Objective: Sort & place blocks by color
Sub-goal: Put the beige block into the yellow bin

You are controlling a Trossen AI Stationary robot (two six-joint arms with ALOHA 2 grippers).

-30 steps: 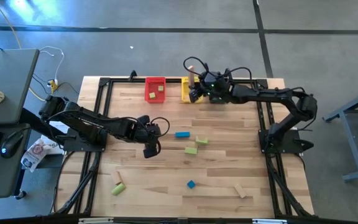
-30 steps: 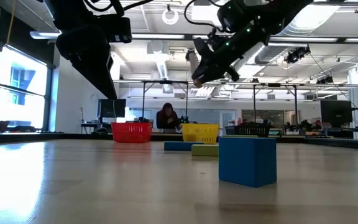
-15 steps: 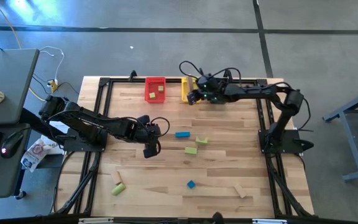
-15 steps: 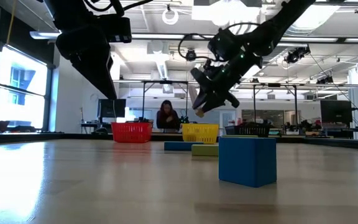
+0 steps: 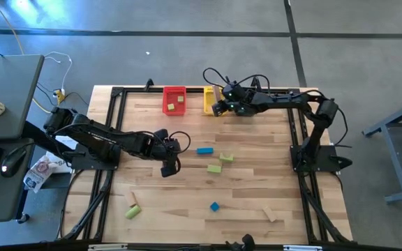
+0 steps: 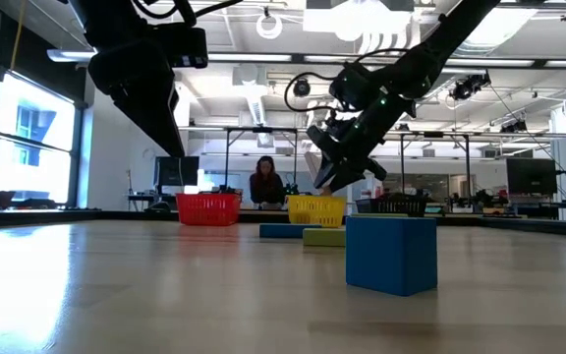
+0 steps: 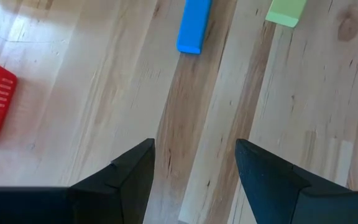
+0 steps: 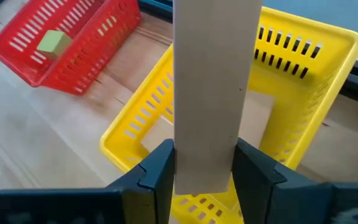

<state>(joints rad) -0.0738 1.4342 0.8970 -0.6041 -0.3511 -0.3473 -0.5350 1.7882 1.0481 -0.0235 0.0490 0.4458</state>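
My right gripper (image 8: 205,163) hangs over the yellow bin (image 8: 303,74) at the table's far edge, starting to open on a plain tan bar (image 8: 213,87). In the high view this gripper (image 5: 219,107) sits at the yellow bin (image 5: 208,102). The red bin (image 8: 79,43) beside it holds a green block (image 8: 53,42). My left gripper (image 5: 167,169) hovers open near the table's middle. In its wrist view a blue bar (image 7: 194,28) and a green block (image 7: 284,11) lie flat on the wood ahead of the left gripper (image 7: 194,163). My right gripper pinches the tan bar near its one end (image 8: 205,177) between the two fingers (image 8: 160,171), which lie on its two long sides. The bar sticks up from the fingertips, across the fingers. It is lifted clear, above the yellow bin's opening.
Loose blocks lie on the table: a blue bar (image 5: 204,150), two green blocks (image 5: 225,158) (image 5: 214,168), a blue cube (image 5: 214,206), a tan bar (image 5: 269,213), and a green and tan pair (image 5: 132,209). Tan pieces show inside the yellow bin. A person sits in the room beyond (image 6: 266,185).
My right gripper has come down toward the yellow bin, carrying the tan bar with it and starting to open on it. The left arm has kept still.
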